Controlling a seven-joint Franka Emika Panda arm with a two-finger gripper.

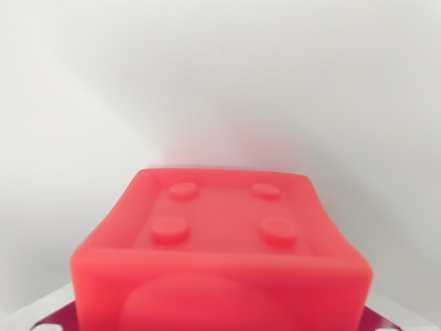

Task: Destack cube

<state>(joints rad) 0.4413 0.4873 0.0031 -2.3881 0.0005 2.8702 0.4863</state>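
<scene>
Filling the lower half of the wrist view, very near to the lens, we see one glossy red plastic cube (pixel 224 255) with rounded edges. Its upper face is sunken a little and carries four low round studs, set in two rows of two. On the face turned toward us there is one big round bulge, cut by the bottom border. We can read no brand, label or writing on the cube.

Beside the cube, at both bottom corners of the view, we see parts of the gripper's two darker magenta fingers. The cube is between them, but so little of them shows that we cannot say what form they have. On the part at the wrist view's left we can make out one pale round mark.

Behind and around the cube lies one plain white surface (pixel 220 76), with a soft pink reflection just behind the cube.

We see only bits of the gripper's fingers, close against the cube's sides.
</scene>
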